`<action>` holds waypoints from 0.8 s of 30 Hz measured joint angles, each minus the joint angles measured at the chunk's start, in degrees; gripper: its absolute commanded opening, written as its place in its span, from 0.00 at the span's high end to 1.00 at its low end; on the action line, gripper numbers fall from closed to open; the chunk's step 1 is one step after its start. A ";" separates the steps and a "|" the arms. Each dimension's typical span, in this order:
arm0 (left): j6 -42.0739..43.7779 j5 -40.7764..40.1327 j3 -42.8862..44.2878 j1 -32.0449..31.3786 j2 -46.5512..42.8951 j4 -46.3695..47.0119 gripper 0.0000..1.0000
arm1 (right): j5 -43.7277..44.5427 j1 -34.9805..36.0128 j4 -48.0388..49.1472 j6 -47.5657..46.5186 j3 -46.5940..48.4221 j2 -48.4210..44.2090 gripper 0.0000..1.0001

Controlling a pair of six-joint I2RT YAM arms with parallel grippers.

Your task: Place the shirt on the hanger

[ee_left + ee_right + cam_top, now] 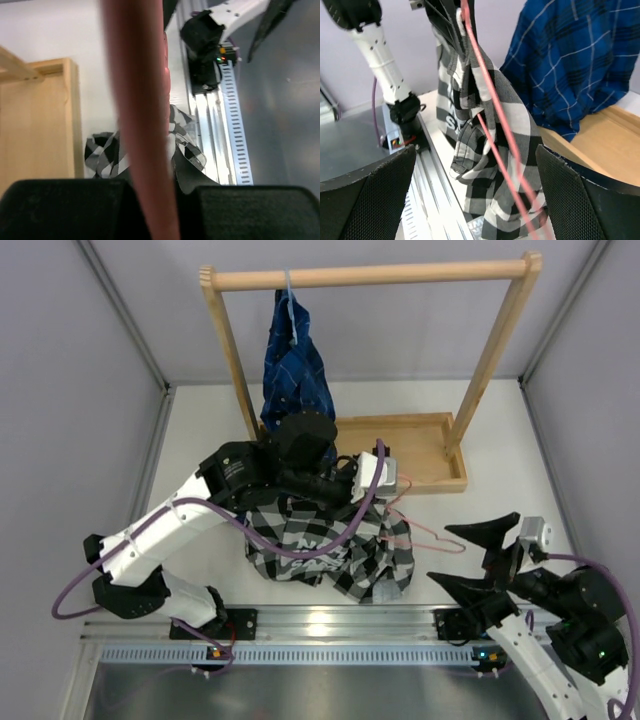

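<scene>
Reaching forward over the shirt (330, 552) in the top view, the left arm is bent sharply at the elbow. The left gripper (362, 480) sits high, just before the rack (228, 350). The shirt hangs there, with the hanger (432, 534) poking out on its right. The right gripper (478, 558) is farther right, fingers wide apart.
Left wrist: fingers clamped on the hanger wire.
Right wrist: spread fingers face the hanging shirt, hanger wire across it.

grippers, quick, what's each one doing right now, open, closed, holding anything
Left gripper: closed on the hanger.
Right gripper: open, holding nothing.
</scene>
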 measured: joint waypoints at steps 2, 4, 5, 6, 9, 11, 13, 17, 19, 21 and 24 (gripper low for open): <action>-2.16 -4.44 -0.79 0.00 -1.05 1.46 1.00 | 2.25 0.00 -0.07 1.64 0.13 -0.98 0.01; -5.05 -9.33 -0.85 0.00 -1.57 3.67 1.00 | 3.13 0.00 -0.07 3.26 0.15 -1.16 0.05; -6.71 -12.04 -1.09 0.00 -1.79 5.29 1.00 | 3.10 -0.02 -0.09 4.13 0.15 -1.16 0.09; -8.28 -14.67 -1.42 0.00 -2.01 6.82 1.00 | 2.73 -0.02 -0.09 5.16 0.15 -1.16 0.19; -13.29 -21.42 -3.37 0.00 -2.64 11.80 1.00 | -0.28 -0.07 0.55 8.57 -0.20 -1.16 0.24; -16.41 -24.48 -4.98 0.02 -2.91 15.06 1.00 | -1.07 -0.11 0.87 10.45 -1.05 -0.81 0.27; -20.41 -28.20 -6.69 0.00 -3.10 18.21 1.00 | -0.94 -0.15 1.18 11.72 -2.25 0.90 0.33; -26.01 -34.18 -7.50 0.00 -3.10 22.60 1.00 | 1.22 -0.35 4.35 15.34 -5.01 7.96 0.41; -27.47 -35.63 -7.50 0.07 -3.10 24.65 1.00 | 2.49 -0.35 6.78 17.40 -6.99 10.91 0.41; -28.63 -36.33 -7.50 0.04 -3.10 25.97 1.00 | 5.31 -0.37 8.33 18.95 -8.68 13.53 0.42; -29.62 -37.57 -7.50 0.04 -3.10 26.97 1.00 | 9.51 -0.37 9.44 19.39 -9.40 16.48 0.43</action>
